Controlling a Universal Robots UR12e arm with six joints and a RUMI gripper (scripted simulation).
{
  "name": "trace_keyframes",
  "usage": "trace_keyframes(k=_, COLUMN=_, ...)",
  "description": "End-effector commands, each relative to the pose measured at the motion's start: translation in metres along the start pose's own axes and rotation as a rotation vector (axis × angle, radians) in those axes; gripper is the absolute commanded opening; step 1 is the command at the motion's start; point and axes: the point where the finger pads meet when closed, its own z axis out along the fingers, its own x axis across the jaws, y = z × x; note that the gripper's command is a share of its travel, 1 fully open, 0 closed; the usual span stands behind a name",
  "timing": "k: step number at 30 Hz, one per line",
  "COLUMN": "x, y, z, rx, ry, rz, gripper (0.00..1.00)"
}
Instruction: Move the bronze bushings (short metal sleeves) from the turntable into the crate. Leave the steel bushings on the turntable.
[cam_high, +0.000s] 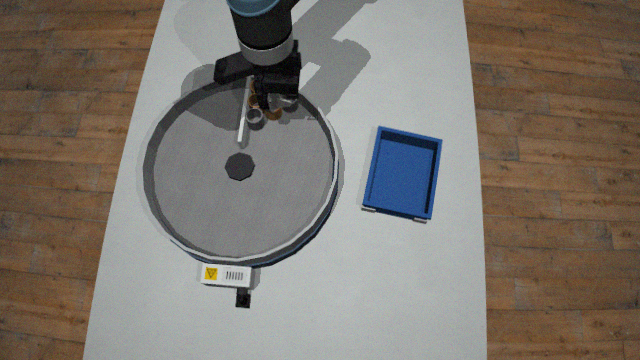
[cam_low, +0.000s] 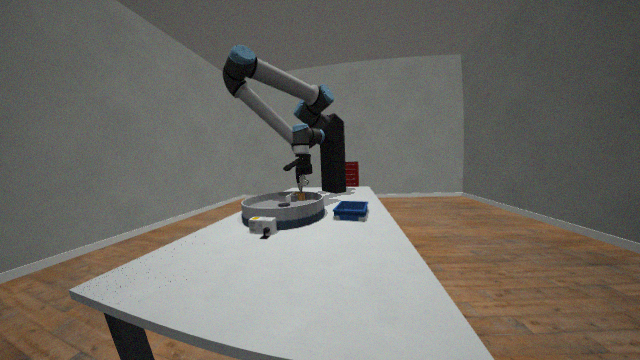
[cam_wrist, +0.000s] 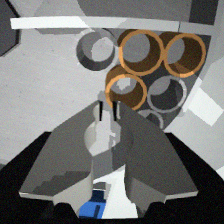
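My gripper (cam_high: 269, 106) (cam_low: 301, 190) (cam_wrist: 107, 102) is shut with nothing between its fingertips, a narrow gap showing. It points down over the back of the turntable (cam_high: 200, 210) (cam_wrist: 45, 85). In the wrist view the tips appear beside the near-left rim of one bronze bushing (cam_wrist: 144, 96). Two more bronze bushings, one in the middle (cam_wrist: 152, 60) and one at the right (cam_wrist: 204, 56), stand along the white bar. A steel bushing (cam_high: 255, 123) (cam_wrist: 95, 66) stands to their left. Two other steel bushings (cam_wrist: 185, 95) (cam_wrist: 161, 121) stand nearer the wall, one partly hidden by the gripper. The blue crate (cam_high: 402, 175) (cam_low: 351, 210) is empty.
The white bar (cam_high: 242, 127) (cam_wrist: 95, 23) runs across the turntable beside the bushings. A raised wall (cam_high: 334, 150) (cam_low: 285, 217) rings the turntable. A dark hub (cam_high: 239, 166) is at its middle. A white box (cam_high: 226, 275) (cam_low: 262, 224) sits at its front. The crate is to the right.
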Motion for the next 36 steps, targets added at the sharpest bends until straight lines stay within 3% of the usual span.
trace_keyframes(k=1, x=-0.0031, y=-0.0007, z=-0.0007, rx=0.001, ry=-0.004, rz=0.001, gripper=0.05)
trace_keyframes(k=36, x=-0.0014, y=-0.0009, z=0.0046, rx=0.001, ry=-0.002, rz=0.001, gripper=0.05)
